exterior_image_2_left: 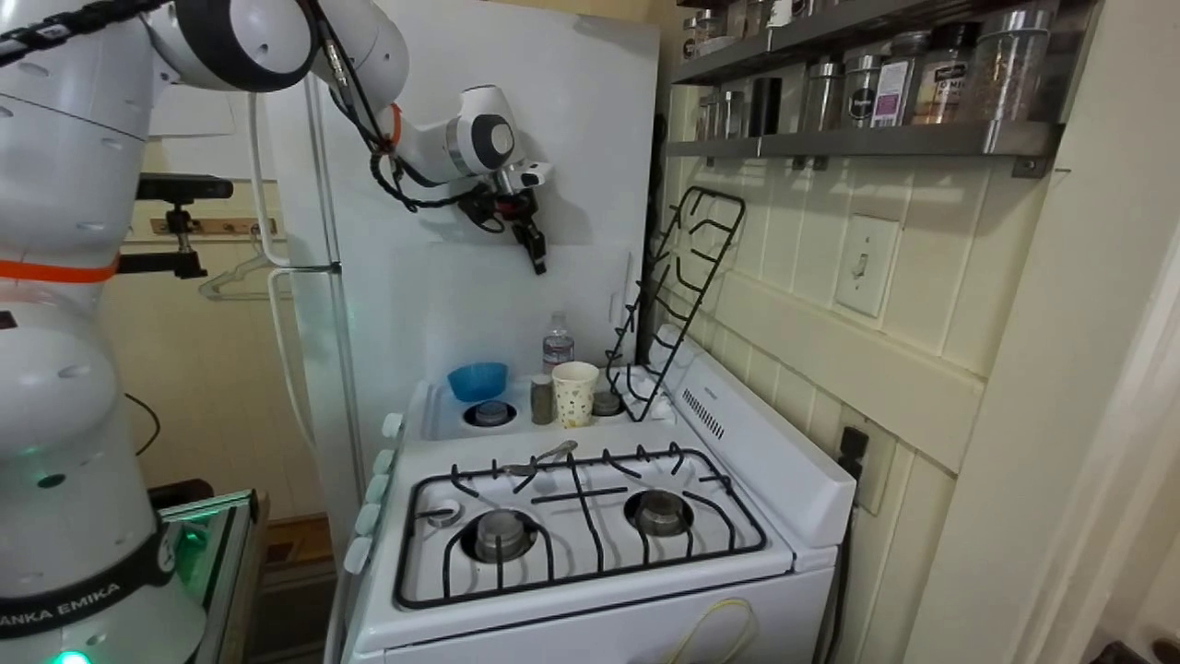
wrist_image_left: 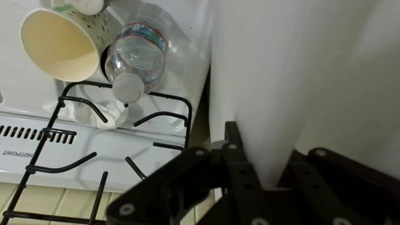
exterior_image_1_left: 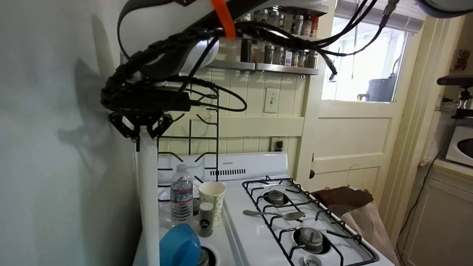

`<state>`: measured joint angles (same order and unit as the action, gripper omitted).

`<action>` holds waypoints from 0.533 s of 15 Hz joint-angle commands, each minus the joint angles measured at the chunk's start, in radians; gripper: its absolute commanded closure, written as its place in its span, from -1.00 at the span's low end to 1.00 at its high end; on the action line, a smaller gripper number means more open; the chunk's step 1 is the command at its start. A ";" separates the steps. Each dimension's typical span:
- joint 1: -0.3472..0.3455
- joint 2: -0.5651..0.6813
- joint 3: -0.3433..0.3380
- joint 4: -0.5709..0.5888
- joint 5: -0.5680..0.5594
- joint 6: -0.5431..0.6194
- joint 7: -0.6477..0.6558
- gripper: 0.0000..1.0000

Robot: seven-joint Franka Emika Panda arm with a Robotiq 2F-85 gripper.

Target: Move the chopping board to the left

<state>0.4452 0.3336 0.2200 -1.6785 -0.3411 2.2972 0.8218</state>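
The chopping board (exterior_image_1_left: 149,199) is a large thin white slab standing upright on its edge at the side of the stove, beside the white fridge. In an exterior view its broad face (exterior_image_2_left: 489,304) shows with a slot near one edge. My gripper (exterior_image_1_left: 144,138) points down over the board's top edge, with a finger on each face. In the wrist view the board (wrist_image_left: 259,78) fills the gap between the fingers (wrist_image_left: 265,150), so the gripper looks shut on it. In an exterior view the gripper (exterior_image_2_left: 536,266) hides part of the top edge, and one finger is hidden behind the board.
A blue bowl (exterior_image_1_left: 180,245), water bottle (exterior_image_1_left: 181,195), paper cup (exterior_image_1_left: 212,192) and spice jar (exterior_image_1_left: 206,220) stand close to the board. A black wire grate (exterior_image_2_left: 696,286) leans upright against the back wall. A spoon (exterior_image_1_left: 273,213) lies on the stovetop (exterior_image_2_left: 590,590).
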 commanded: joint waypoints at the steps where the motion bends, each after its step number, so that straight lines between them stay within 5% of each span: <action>1: 0.044 -0.035 -0.012 0.038 -0.010 -0.110 0.034 0.92; 5: 0.066 -0.125 -0.028 -0.018 -0.074 -0.219 0.212 0.92; 8: 0.056 -0.105 -0.004 0.012 -0.041 -0.263 0.194 0.92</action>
<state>0.5011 0.2788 0.2161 -1.6761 -0.3745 2.1298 0.9797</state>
